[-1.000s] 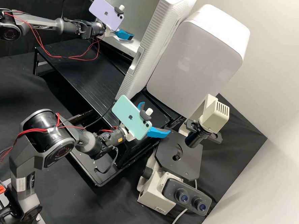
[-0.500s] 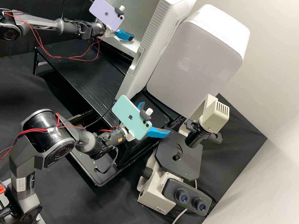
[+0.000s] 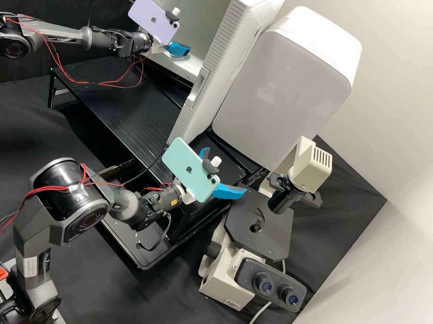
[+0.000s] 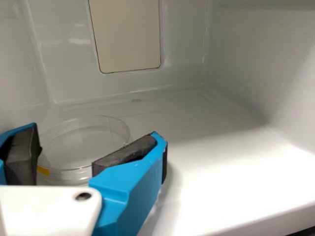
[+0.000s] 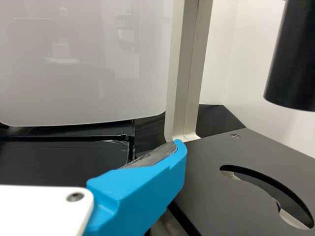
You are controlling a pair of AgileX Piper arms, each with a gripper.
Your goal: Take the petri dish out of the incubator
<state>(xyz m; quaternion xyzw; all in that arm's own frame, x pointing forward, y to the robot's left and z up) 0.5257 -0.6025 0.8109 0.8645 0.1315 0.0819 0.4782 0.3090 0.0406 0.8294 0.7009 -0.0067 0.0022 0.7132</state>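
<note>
The clear petri dish (image 4: 84,138) lies on the incubator (image 4: 211,132) floor, between the spread fingers of the left claw (image 4: 75,153). The right claw (image 3: 219,173), also spread, hangs at the edge of the microscope stage (image 3: 266,226).

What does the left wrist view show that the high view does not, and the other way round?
Left wrist view: the clear petri dish lying on the incubator floor, between the open fingers of the left gripper, and a beige panel on the back wall.
High view: the microscope, the black bench and the right arm beside the microscope stage.
Both: the left gripper inside the white incubator.
</note>
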